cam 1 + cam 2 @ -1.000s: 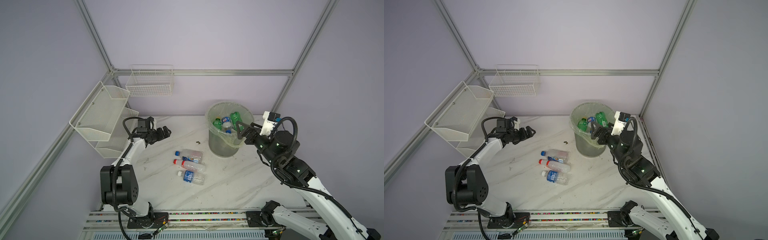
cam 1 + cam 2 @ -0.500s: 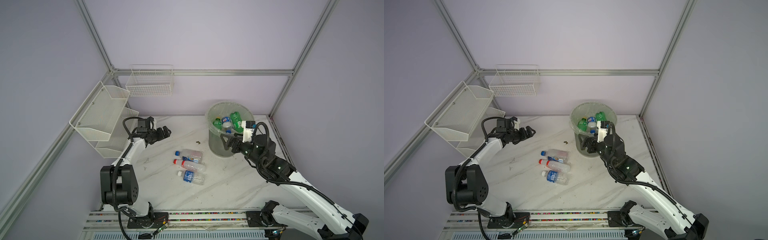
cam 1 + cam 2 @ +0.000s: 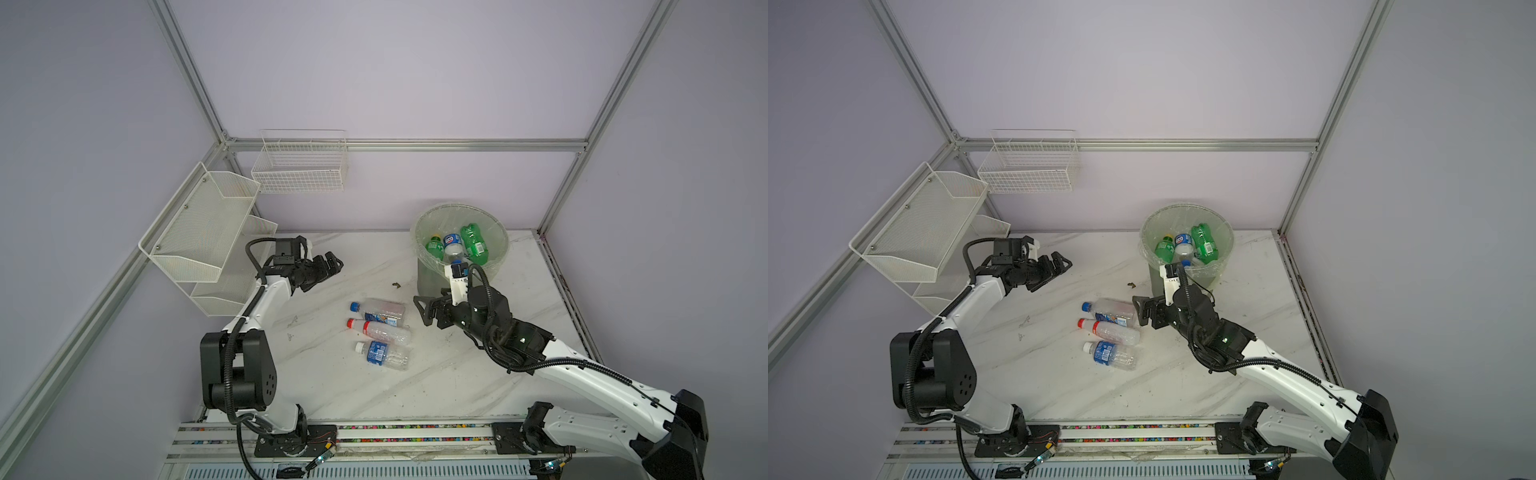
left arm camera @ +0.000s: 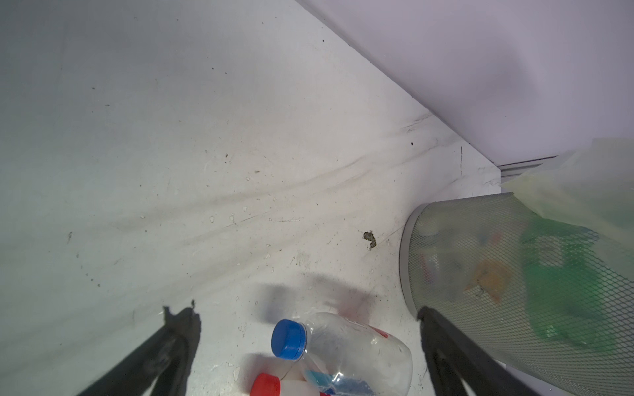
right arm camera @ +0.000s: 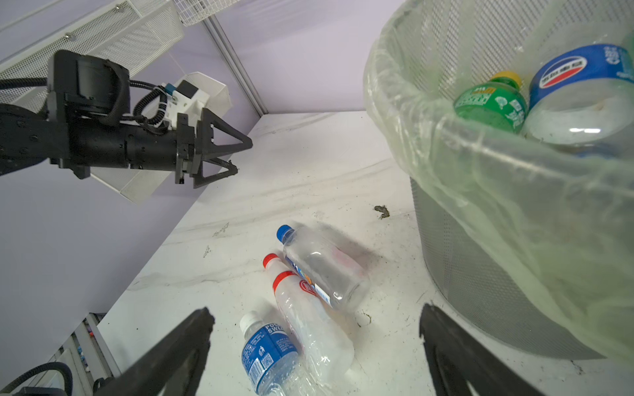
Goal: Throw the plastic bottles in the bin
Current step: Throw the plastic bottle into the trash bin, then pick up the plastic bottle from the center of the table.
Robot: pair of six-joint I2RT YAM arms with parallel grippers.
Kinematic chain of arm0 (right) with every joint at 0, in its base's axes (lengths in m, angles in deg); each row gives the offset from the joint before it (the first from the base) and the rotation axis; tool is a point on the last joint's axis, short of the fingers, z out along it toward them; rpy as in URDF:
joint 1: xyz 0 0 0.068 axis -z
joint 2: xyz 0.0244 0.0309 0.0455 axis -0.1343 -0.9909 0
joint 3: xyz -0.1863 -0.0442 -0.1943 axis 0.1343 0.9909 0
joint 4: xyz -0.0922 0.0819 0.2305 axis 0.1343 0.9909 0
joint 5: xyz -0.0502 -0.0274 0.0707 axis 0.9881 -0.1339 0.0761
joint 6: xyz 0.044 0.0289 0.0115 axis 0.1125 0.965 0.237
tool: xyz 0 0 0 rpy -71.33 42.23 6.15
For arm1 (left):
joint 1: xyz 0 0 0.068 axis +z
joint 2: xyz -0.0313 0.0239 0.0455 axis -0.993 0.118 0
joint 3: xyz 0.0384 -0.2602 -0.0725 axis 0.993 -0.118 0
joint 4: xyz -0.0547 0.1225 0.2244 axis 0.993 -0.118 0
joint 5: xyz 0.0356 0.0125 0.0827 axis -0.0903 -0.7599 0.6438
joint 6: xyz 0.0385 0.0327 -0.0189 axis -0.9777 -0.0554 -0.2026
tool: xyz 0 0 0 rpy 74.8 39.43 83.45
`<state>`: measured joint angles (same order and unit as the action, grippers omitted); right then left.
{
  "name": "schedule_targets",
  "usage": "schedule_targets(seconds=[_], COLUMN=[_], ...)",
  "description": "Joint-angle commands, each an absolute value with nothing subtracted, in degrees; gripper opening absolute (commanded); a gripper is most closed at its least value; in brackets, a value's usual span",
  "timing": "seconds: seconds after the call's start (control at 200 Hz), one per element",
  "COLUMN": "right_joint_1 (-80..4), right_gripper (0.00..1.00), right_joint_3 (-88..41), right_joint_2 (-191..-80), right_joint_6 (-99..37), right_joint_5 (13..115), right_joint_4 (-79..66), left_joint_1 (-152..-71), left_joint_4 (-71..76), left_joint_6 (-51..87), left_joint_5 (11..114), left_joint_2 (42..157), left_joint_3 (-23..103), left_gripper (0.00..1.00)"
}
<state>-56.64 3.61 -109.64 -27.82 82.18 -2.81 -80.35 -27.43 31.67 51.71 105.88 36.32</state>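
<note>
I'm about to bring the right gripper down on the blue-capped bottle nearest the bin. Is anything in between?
Nothing visible does. The right gripper, open, hangs beside the bin with only bare table between it and the blue-capped bottle. The red-capped bottle lies against that bottle's far side from the bin.

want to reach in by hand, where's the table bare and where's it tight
Bare: the table strip between the three loose bottles and the front rail; also the back stretch between the left gripper and the bin. Crowded: between bottles and bin, where the open right gripper hangs.
</note>
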Motion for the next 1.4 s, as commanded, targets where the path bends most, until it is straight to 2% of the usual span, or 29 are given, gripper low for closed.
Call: schedule_targets(seconds=[0.0, 0.545, 1.04, 1.395], right_joint_1=[-57.02, -57.05, -57.05, -57.03], right_gripper=[0.97, 0.97, 0.97, 0.97], right_joint_3=[6.17, 16.78, 21.03, 21.67], right_joint_2=[-109.83, -107.36, -103.71, -100.45], right_joint_6=[-28.32, -25.44, -21.17, -19.29], right_joint_5=[83.24, 90.21, 93.56, 95.21], right_joint_4=[-4.66, -3.84, -2.12, -0.99], left_joint_1=[-80.71, -86.25, -100.86, -104.63], left_joint_4=[-28.40, -33.93, -36.70, -44.82], left_joint_6=[35.92, 49.47, 56.38, 59.27], left_joint_5=[49.28, 53.00, 58.87, 64.78], left_joint_2=[102.03, 98.21, 106.42, 112.22], left_joint_3=[37.11, 39.15, 43.58, 49.42], left_gripper=[1.00, 1.00, 1.00, 1.00])
